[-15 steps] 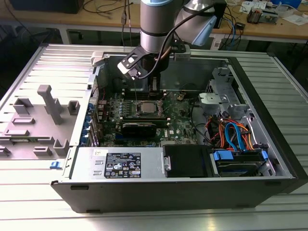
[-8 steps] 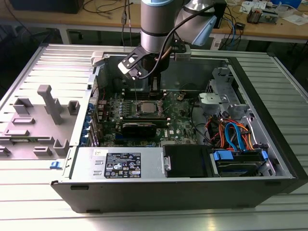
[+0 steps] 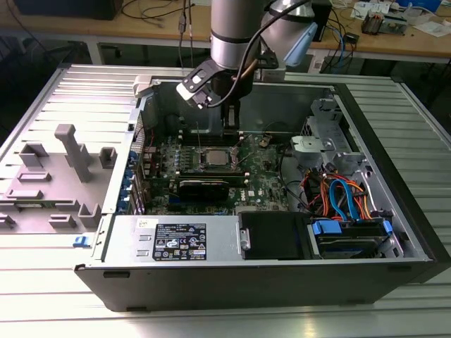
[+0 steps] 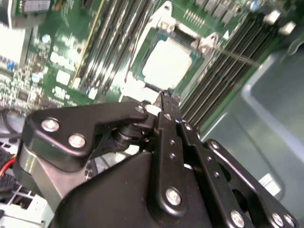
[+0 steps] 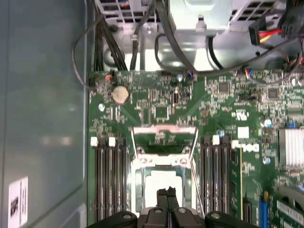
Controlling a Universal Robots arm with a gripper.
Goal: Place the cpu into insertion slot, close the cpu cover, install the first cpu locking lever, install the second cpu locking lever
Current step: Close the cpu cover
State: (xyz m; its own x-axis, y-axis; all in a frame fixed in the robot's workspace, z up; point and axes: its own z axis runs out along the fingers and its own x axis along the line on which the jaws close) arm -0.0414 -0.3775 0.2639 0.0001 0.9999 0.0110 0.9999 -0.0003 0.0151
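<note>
One cpu (image 5: pixel 164 183) seated in one insertion slot (image 5: pixel 139 185), inside open computer case (image 3: pixel 282 282); one cpu cover (image 5: pixel 164 128) flipped open; one hand (image 5: pixel 167 192), fingers together, empty, over cpu edge

The cpu (image 5: pixel 164 181) lies in the insertion slot (image 5: pixel 138 186), between two banks of memory slots (image 5: pixel 110 180) on the motherboard (image 5: pixel 156 95), the cpu cover (image 5: pixel 164 128) standing open just beside it and the gripper (image 5: pixel 166 191) hanging over its edge.

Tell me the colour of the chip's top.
Pale silver-grey. The chip shows best in the second wrist view.
</note>
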